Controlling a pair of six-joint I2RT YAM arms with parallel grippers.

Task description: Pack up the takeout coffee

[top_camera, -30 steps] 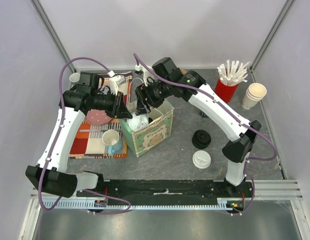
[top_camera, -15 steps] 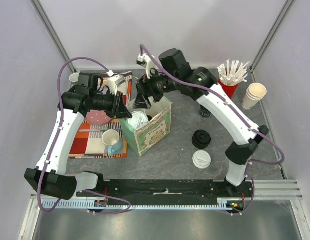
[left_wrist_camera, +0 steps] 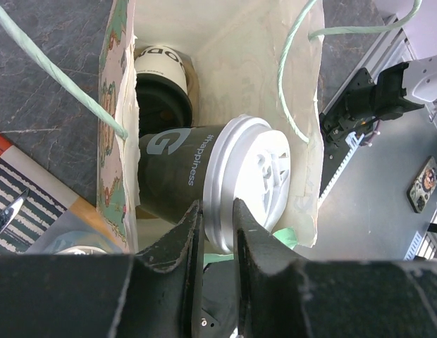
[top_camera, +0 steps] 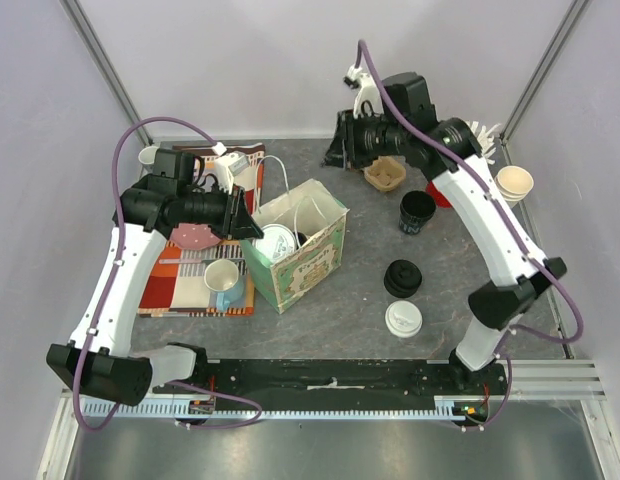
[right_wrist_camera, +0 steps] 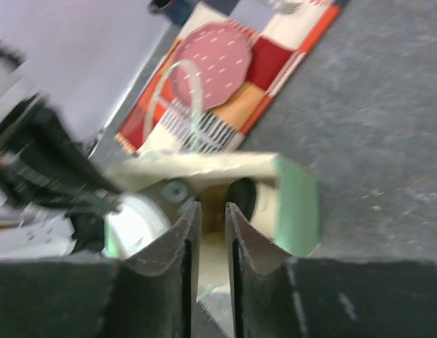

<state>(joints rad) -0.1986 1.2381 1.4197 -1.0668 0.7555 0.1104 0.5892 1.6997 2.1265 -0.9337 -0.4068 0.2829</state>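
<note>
Pinching bag (top_camera: 315, 265) rim, left claw (left_wrist_camera: 216, 209) barely apart; right claw (right_wrist_camera: 210, 209) slightly apart, empty. Coffee (left_wrist_camera: 197, 169) lies inside, half hiding another cup (left_wrist_camera: 160, 67); right wrist view blurred.

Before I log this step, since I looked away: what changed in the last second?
The right gripper lifted out of the paper bag and swung away rightward, empty. The left gripper stayed at the bag's rim; the lidded cup still lies inside.

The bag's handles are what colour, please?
The handles are mint green; left wrist view shows them best.
</note>
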